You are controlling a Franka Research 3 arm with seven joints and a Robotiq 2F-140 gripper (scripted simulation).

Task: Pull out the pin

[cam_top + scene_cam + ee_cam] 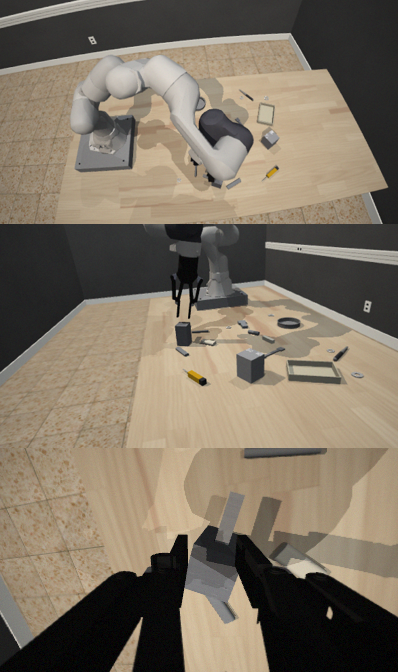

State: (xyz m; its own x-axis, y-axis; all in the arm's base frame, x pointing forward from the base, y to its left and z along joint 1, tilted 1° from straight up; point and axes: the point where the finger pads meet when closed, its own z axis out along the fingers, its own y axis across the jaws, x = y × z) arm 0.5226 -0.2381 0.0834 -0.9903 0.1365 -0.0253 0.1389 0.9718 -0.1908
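A dark grey block (pixel 183 333) (pixel 212 568) stands near the table's front edge. A grey pin (pixel 200 331) (pixel 228 518) sticks out sideways from it. My gripper (pixel 183 316) (pixel 211 550) hangs straight above the block, clear of its top. Its fingers are partly apart with nothing between them. In the wrist view the block shows through the gap between the fingers. In the top view the arm hides most of the gripper and the block.
A short grey bar (pixel 182 351) (pixel 223 611) (pixel 233 183) and a pale-tipped cylinder (pixel 208 342) (pixel 297 562) lie beside the block. A second grey block (pixel 250 364) (pixel 269 139), a yellow tool (pixel 196 377) (pixel 272 172), a shallow tray (pixel 314 380) (pixel 265 105) and small loose parts lie further off.
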